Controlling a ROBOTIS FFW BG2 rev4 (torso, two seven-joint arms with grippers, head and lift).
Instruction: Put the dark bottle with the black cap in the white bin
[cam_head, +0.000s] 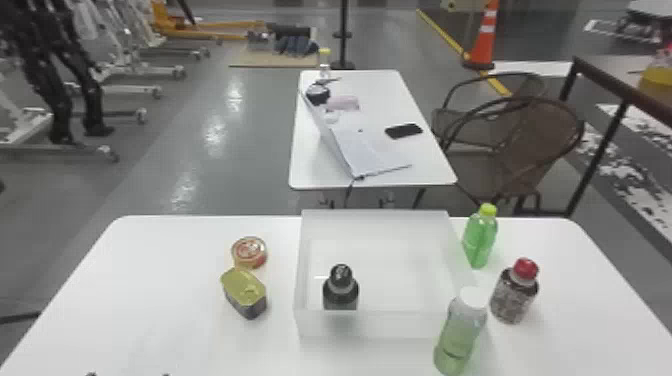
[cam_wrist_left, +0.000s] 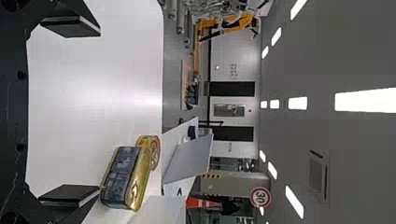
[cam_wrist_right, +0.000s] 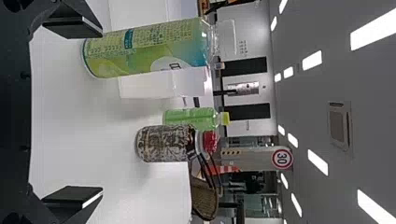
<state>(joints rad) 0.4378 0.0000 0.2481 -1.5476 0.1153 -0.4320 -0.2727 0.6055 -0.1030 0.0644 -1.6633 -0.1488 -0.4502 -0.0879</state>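
The dark bottle with the black cap (cam_head: 341, 290) stands upright inside the white bin (cam_head: 390, 324), close to its front left corner, its lower part behind the front wall. Two dark tips of my left gripper (cam_head: 128, 374) just show at the bottom edge of the head view, left of the bin and well apart from the bottle. In the left wrist view my left gripper (cam_wrist_left: 84, 112) is open, with bare table between its fingers. My right gripper (cam_wrist_right: 87, 112) is open too in the right wrist view, holding nothing; a green-labelled bottle (cam_wrist_right: 149, 49) stands beyond one finger.
Left of the bin sit a round can (cam_head: 249, 253) and a gold-lidded can (cam_head: 245, 292). On its right stand a green bottle (cam_head: 480, 237), a red-capped bottle (cam_head: 515, 292) and, nearest the front, a white-capped bottle (cam_head: 460, 332). A second table (cam_head: 425, 170) lies behind.
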